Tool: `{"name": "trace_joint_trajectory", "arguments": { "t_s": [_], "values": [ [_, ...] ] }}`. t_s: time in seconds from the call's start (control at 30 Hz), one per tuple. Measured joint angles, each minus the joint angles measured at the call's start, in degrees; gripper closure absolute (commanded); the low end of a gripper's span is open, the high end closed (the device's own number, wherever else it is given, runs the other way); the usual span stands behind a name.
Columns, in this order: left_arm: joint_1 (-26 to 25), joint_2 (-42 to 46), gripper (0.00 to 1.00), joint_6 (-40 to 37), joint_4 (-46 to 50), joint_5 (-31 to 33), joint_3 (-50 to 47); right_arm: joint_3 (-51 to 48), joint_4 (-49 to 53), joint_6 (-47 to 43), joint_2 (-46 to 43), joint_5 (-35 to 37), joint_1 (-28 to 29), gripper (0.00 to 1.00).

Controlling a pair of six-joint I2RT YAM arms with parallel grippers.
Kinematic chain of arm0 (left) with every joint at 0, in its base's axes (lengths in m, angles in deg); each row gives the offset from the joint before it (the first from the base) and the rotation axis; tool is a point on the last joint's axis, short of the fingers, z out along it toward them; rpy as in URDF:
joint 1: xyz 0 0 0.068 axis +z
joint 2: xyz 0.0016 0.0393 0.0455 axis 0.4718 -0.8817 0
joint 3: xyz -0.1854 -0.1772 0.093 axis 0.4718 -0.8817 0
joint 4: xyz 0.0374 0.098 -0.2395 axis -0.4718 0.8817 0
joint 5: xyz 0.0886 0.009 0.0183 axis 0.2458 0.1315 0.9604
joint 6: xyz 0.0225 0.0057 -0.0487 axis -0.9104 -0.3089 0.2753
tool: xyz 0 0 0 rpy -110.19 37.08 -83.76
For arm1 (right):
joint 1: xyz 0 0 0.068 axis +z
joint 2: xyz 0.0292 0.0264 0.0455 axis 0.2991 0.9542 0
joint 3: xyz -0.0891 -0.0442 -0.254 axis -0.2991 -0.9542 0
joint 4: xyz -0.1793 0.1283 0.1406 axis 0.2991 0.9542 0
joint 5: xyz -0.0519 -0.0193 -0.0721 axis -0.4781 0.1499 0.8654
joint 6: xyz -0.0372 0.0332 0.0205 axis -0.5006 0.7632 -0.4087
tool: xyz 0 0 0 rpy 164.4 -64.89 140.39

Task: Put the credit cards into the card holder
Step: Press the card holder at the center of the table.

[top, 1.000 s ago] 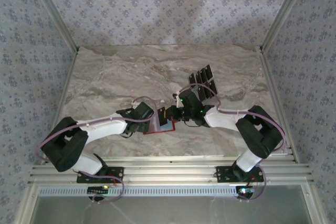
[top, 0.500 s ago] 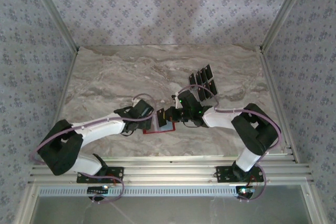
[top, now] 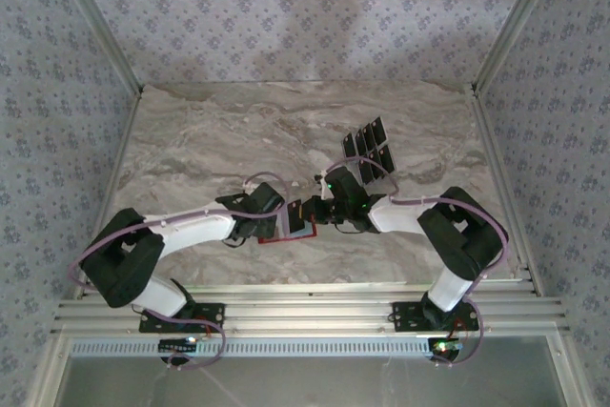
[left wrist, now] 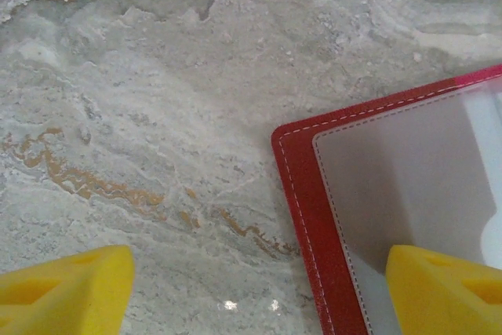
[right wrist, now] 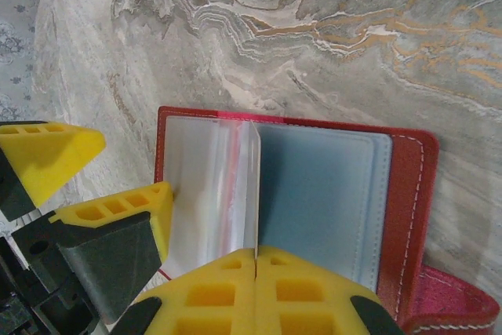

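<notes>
Jaws of the left gripper (top: 274,219) stand apart in the top external view, at the left edge of the card holder (top: 297,233), which lies open on the marble table (top: 210,140) between the two arms. The right gripper (top: 307,213) reaches in from the other side, its tip over the holder's middle; whether it is closed cannot be told from up here. Most of the credit cards (top: 370,145) lie fanned in a black row farther back on the table, beyond the right arm and well apart from both grippers.

From the left wrist, the left gripper (left wrist: 259,292) is spread wide with nothing held. One of its yellow fingers (left wrist: 67,288) hangs over bare marble, the other over the greyish pocket just inside the red stitched border of the card holder (left wrist: 302,194). The holder's corner and left edge lie between the two.

From the right wrist, the right gripper (right wrist: 256,288) has its yellow fingers pressed tight together, and the edge of an upright credit card runs straight into the seam between them, so it looks pinched there. The holder lies spread open directly ahead, its snap tab at the lower right. The left gripper (right wrist: 129,170) sits at the holder's left edge, parted, one finger touching the pocket.
</notes>
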Motion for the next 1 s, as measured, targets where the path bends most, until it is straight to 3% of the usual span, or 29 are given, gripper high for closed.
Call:
{"name": "trace_joint_trajectory", "arguments": {
  "t_s": [1.0],
  "values": [
    [-0.2,-0.4,0.17,0.4,0.1,0.4,0.3,2.5,-1.4,1.6,1.5,-2.6,0.8,1.0]
  ]
}}
